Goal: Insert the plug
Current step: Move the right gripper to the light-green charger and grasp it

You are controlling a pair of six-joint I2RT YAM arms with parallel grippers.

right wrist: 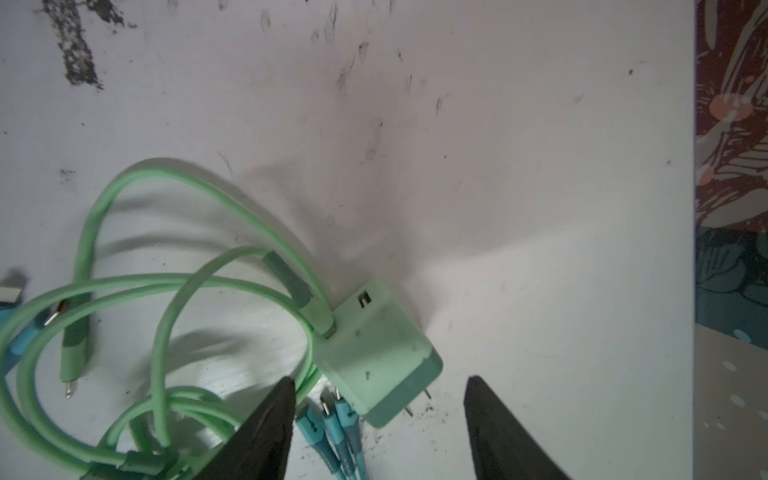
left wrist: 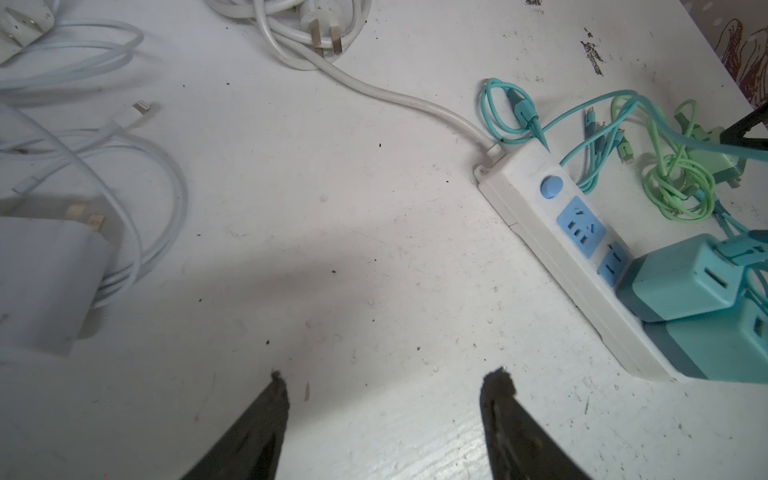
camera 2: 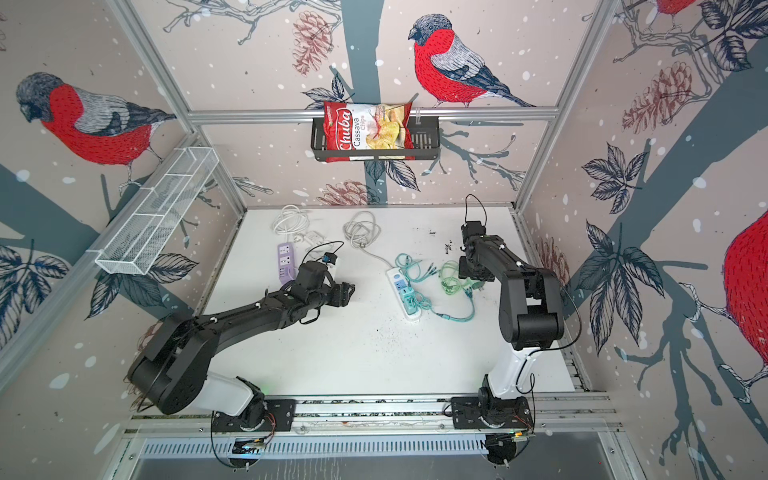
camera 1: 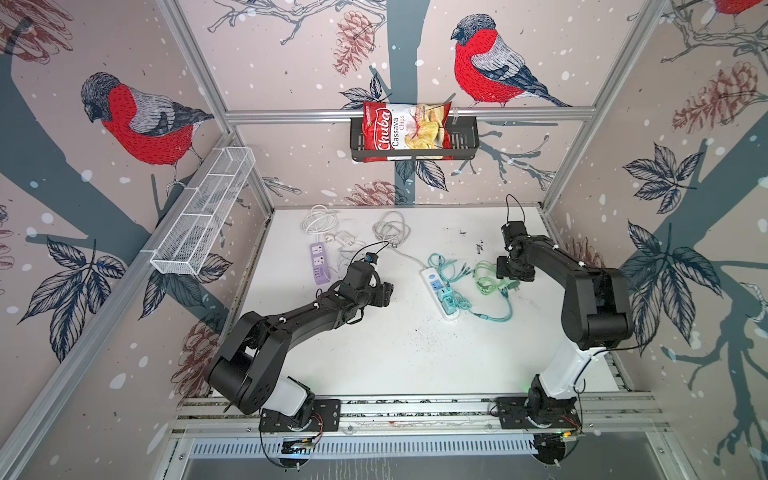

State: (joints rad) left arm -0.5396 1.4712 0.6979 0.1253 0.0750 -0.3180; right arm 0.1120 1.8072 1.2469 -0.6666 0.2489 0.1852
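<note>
1. Right gripper (right wrist: 380,379): jaws apart, nothing held. It hangs low over the green plug (right wrist: 376,353), spread wider than the block. I read this as a pre-grasp.
2. The plug lies on its side on the table (left wrist: 332,208), near the power strip (left wrist: 536,232) but not touching it, with tangled cables between them.
3. Its 2 prongs lie flat along the table, not pointing down. The prong line is the long axis and points back toward the gripper's wrist. The green cable (right wrist: 124,286) leaves from the opposite end.
4. My read: after the grasp, the prongs must be tipped down before any insertion.
5. The strip runs diagonally in both top views. 2 teal adapters (left wrist: 681,282) fill 1 end, and the blue socket (left wrist: 579,226) by the button is free, so it is the likely target.
6. Left gripper (left wrist: 387,372): open and empty over bare table, facing the strip. It is probably staged to brace it.
</note>
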